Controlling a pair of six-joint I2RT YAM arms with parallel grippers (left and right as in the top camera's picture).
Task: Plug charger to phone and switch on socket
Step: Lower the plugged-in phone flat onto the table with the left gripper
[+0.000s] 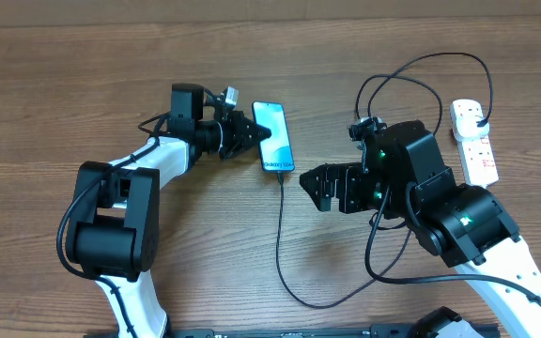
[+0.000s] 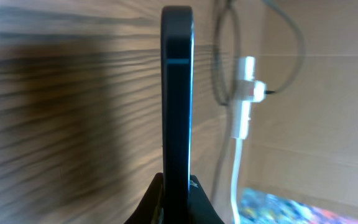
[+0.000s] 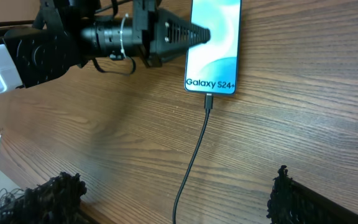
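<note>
The phone (image 1: 274,137) is held above the table with its light-blue screen lit. My left gripper (image 1: 259,134) is shut on its left edge; in the left wrist view the phone (image 2: 177,93) stands edge-on between the fingers (image 2: 201,208). The charger's connector (image 3: 209,101) sits in the phone's (image 3: 213,43) bottom port. Its black cable (image 1: 281,235) runs toward the front, loops right, and goes back to the white socket (image 1: 474,141) at the far right. My right gripper (image 1: 313,188) is open just below and right of the phone, the cable (image 3: 194,155) lying untouched just left of its fingertips (image 3: 288,193).
The socket (image 2: 246,93) with its white cord shows blurred behind the phone in the left wrist view. Black cable loops (image 1: 421,75) arch over the table behind the right arm (image 1: 440,202). The left arm's base (image 1: 195,331) stands at the front left.
</note>
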